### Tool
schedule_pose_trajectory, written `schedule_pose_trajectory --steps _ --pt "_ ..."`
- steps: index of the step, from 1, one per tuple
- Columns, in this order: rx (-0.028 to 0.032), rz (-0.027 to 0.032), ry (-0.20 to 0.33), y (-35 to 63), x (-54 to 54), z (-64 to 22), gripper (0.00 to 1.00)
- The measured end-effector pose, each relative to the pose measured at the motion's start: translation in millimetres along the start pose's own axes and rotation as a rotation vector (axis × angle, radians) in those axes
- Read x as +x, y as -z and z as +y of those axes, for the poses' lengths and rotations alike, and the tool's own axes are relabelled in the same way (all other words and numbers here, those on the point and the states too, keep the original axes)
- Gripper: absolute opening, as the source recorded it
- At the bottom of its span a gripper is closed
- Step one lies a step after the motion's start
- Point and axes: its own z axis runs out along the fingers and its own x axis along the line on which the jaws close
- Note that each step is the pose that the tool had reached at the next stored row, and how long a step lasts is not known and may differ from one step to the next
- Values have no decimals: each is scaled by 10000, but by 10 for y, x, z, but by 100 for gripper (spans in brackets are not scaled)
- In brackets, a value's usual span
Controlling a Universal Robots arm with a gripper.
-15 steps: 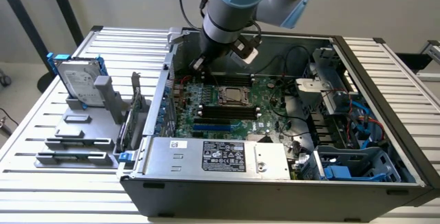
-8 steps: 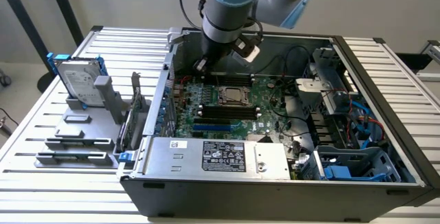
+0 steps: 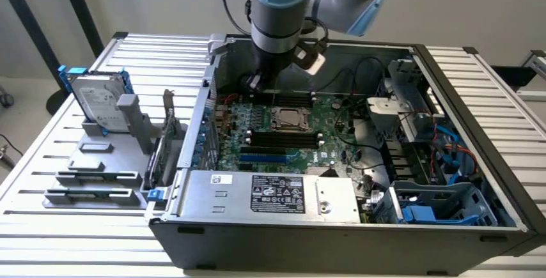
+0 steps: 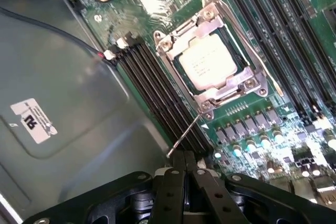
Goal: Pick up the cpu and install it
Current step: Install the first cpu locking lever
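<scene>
My pincer (image 4: pixel 185 177) hung over the mobo (image 4: pixel 131 19), fingers pressed together. The cpu (image 4: pixel 210 64) sat in its socket frame (image 4: pixel 239 83) nearby.

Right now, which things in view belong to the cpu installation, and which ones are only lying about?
Belong to the job: cpu sitting in its socket, socket frame, shut gripper.
Only lying about: hard drive, memory slots, power supply.
</scene>
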Motion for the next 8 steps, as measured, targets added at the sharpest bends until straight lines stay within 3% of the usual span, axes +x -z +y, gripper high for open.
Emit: schedule_pose_trajectory --steps 2,4,8 --pt "-79 65 19 -6 7 14 11" --pt "-119 94 25 -18 14 36 11" --pt "-184 93 33 -58 3 54 11"
